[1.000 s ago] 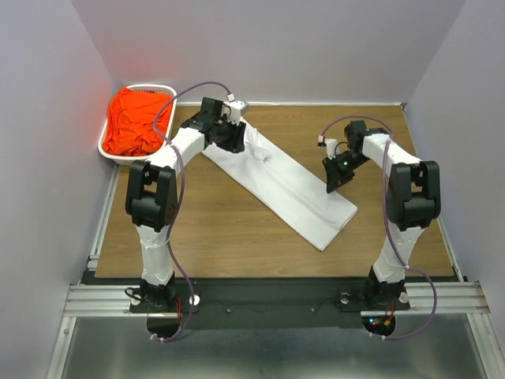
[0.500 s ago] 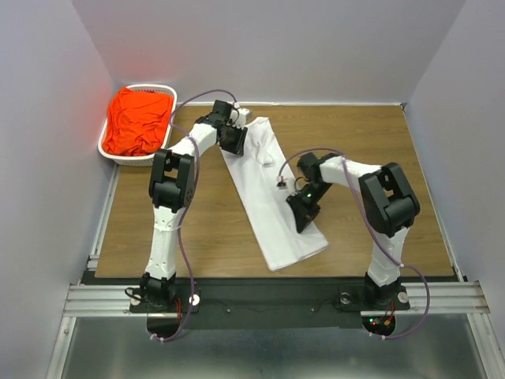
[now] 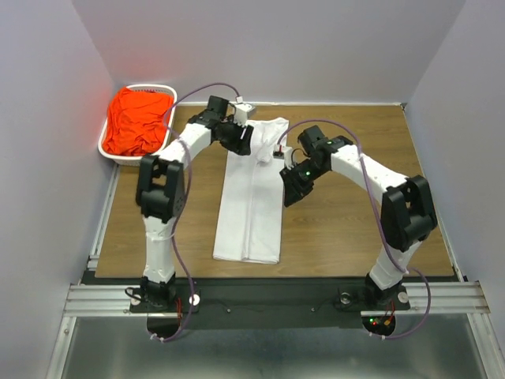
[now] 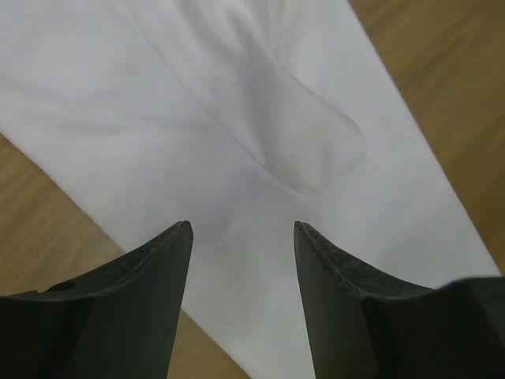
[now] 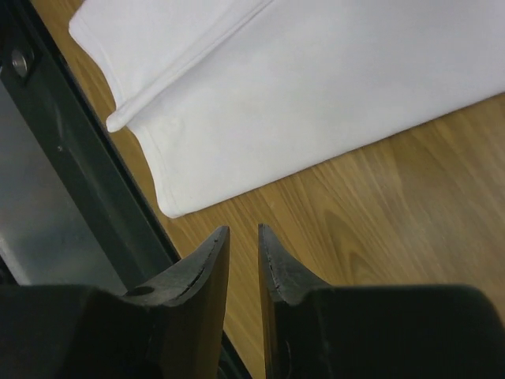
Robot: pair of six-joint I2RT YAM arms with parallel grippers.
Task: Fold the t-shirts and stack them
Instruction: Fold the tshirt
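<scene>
The white t-shirt (image 3: 251, 205) lies folded into a long narrow strip, running from the far middle of the table toward the near edge. My left gripper (image 3: 243, 142) hangs over its far end, jaws open and empty above the cloth (image 4: 260, 118). My right gripper (image 3: 290, 193) is just right of the strip, over bare wood, with only a narrow gap between its jaws and nothing in them. The right wrist view shows the strip's near hem (image 5: 316, 87) ahead of the gripper (image 5: 243, 229). The orange-red t-shirt (image 3: 136, 118) sits crumpled in the basket.
The white slotted basket (image 3: 130, 160) stands at the table's far left corner. A black rail and metal frame (image 5: 47, 158) run along the near table edge, close to the shirt's hem. Grey walls enclose three sides.
The white strip has swung from a diagonal to lie straight front to back. My right gripper has come off the cloth and moved up and left beside it. The left gripper stayed at the far end.
</scene>
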